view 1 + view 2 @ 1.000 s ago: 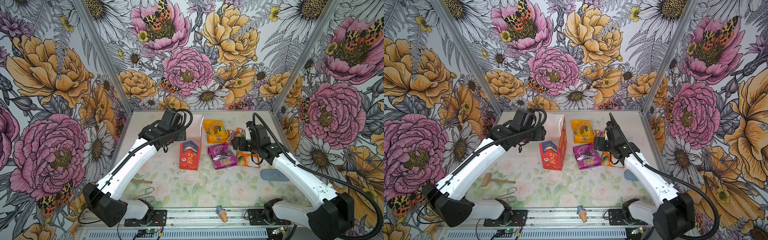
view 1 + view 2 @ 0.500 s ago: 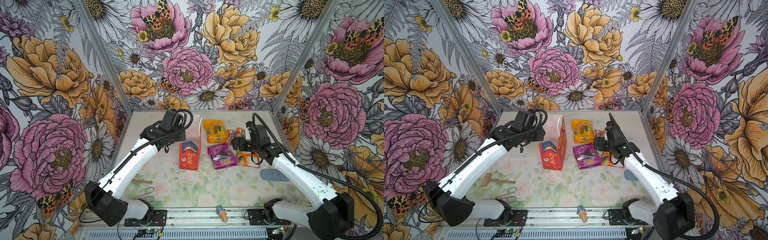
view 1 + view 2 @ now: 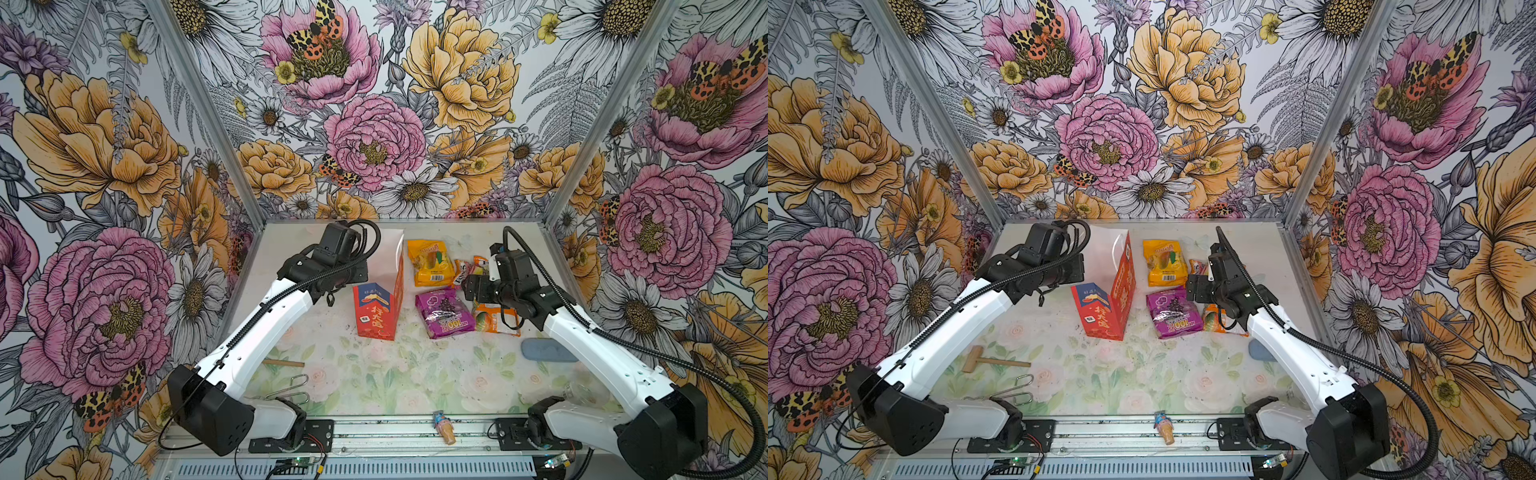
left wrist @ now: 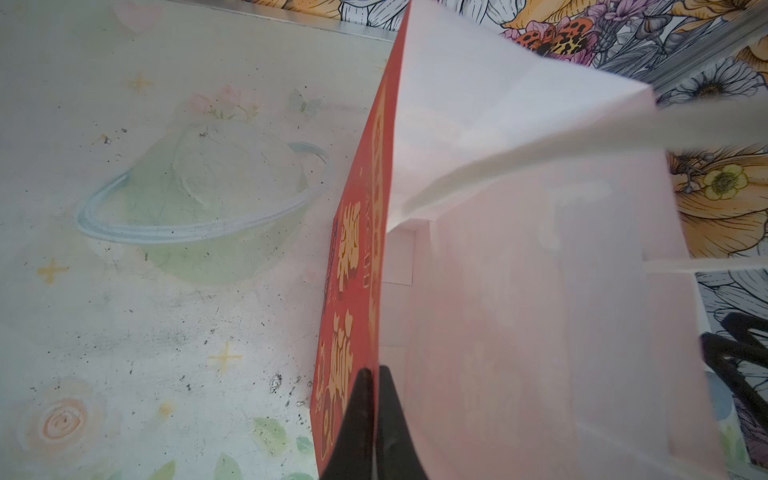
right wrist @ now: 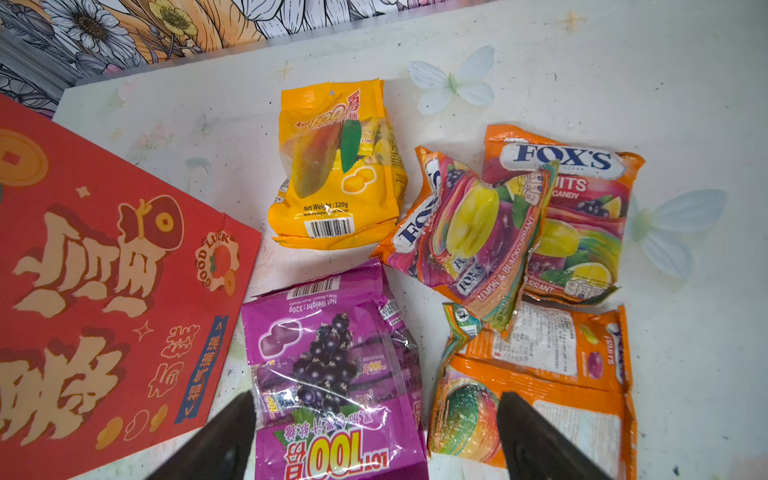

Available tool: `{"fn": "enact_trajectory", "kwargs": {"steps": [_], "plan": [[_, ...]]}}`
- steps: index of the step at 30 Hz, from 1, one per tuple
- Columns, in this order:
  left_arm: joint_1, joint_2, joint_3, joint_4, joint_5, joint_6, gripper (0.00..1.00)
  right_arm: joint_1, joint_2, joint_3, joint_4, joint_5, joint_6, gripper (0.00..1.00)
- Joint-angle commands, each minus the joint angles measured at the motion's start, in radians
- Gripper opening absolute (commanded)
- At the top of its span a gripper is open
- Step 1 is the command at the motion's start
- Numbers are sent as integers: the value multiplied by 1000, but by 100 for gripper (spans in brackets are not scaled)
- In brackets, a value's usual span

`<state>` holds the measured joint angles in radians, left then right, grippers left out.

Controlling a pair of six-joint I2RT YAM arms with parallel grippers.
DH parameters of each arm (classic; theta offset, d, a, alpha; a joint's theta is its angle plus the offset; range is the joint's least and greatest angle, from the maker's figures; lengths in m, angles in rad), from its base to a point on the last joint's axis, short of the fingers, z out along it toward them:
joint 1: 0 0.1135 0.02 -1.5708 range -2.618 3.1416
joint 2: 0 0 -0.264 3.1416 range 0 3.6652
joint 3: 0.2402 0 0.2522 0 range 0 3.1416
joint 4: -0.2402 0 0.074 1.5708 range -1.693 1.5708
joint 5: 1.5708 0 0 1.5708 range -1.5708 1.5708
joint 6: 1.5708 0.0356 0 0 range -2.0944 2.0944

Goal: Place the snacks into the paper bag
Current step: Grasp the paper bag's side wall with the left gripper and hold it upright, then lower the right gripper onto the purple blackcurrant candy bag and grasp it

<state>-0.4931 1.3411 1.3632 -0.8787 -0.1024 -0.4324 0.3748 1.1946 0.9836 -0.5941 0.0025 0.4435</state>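
The paper bag [image 3: 376,307] stands upright left of the snacks, its red side facing them and its white mouth open. My left gripper [image 4: 372,374] is shut on the bag's red wall at the rim, one finger outside and one inside. The snacks lie flat on the table: a yellow packet [image 5: 336,166], a purple grape packet [image 5: 332,353], two orange FOX'S packets [image 5: 469,241] overlapping, and an orange-and-white packet [image 5: 540,374]. My right gripper [image 5: 375,401] hangs open above the purple packet and the orange-and-white one, holding nothing.
A small wooden mallet [image 3: 992,360] and a bent wire clip [image 3: 291,388] lie at the front left. A grey-blue flat pad [image 3: 548,350] sits beside the right arm. A tiny ice-cream-cone toy [image 3: 444,427] rests on the front rail.
My left gripper has closed on the bag's wall, and its arm has edged slightly to the left. The right arm and the packets have stayed where they were, but the bag has shifted slightly left.
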Motion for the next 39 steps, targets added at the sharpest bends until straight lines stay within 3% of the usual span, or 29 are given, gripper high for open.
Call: {"fn": "enact_trajectory", "kwargs": {"steps": [1,8,18,31,39], "plan": [[13,-42,-19,48,39,-19,0,12,17,11,5,-10,14,92],[33,-78,-73,112,91,-60,0,37,51,45,5,-4,26,92],[46,-100,-131,157,40,-136,0,147,165,127,-20,25,39,94],[91,-159,-185,176,37,-184,0,354,431,316,-144,219,83,95],[106,-178,-193,176,63,-181,0,391,570,389,-187,343,102,90]]}}
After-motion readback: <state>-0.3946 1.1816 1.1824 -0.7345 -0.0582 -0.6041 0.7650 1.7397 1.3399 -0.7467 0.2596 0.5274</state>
